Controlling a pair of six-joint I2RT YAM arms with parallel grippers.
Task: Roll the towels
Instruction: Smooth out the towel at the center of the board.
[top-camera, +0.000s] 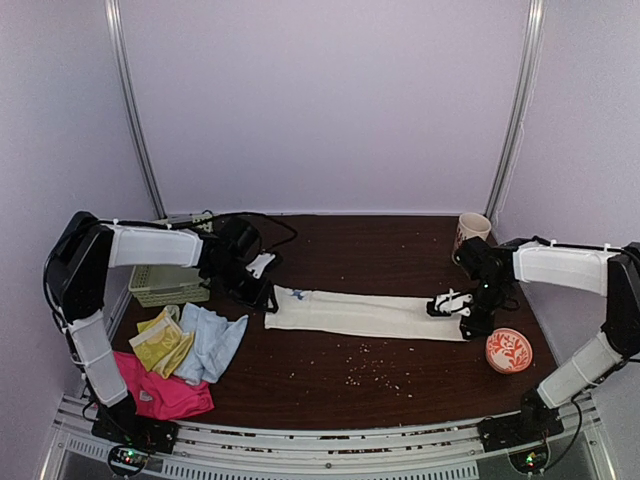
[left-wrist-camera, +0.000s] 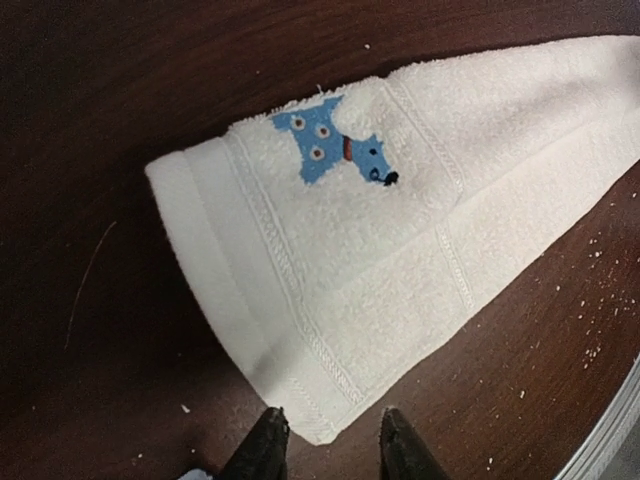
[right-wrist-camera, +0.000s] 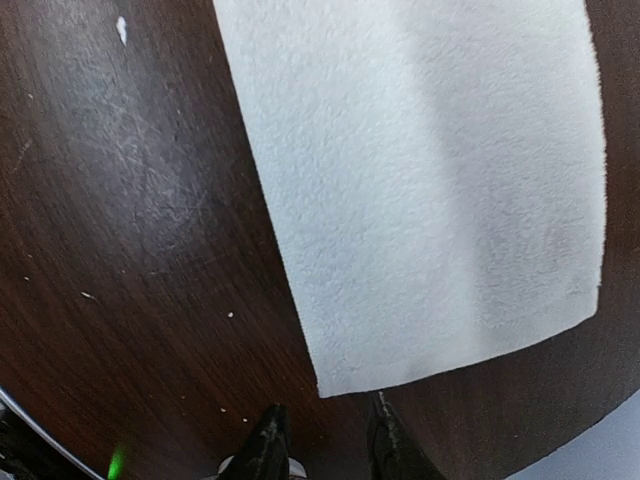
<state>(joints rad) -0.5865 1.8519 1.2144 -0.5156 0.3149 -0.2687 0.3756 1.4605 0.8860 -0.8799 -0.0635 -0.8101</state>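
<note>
A cream-white towel (top-camera: 365, 315) lies flat on the dark table as a long folded strip. Its left end carries a blue dog patch (left-wrist-camera: 335, 150). My left gripper (top-camera: 268, 295) is at that left end, open; a corner of the towel (left-wrist-camera: 400, 230) lies just ahead of its fingertips (left-wrist-camera: 268, 432), which grip nothing. My right gripper (top-camera: 447, 303) is at the strip's right end, also open, and the towel's corner (right-wrist-camera: 430, 180) sits just beyond its fingertips (right-wrist-camera: 385, 425). At the left lie a pale blue towel (top-camera: 212, 342), a yellow-green one (top-camera: 162, 342) and a hot-pink one (top-camera: 165, 392).
A pale green slotted basket (top-camera: 165, 285) stands at the left under my left arm. A cup (top-camera: 472, 232) sits at the back right and a round red-patterned dish (top-camera: 509, 350) at the right front. Small crumbs (top-camera: 365, 375) are scattered in front of the towel strip.
</note>
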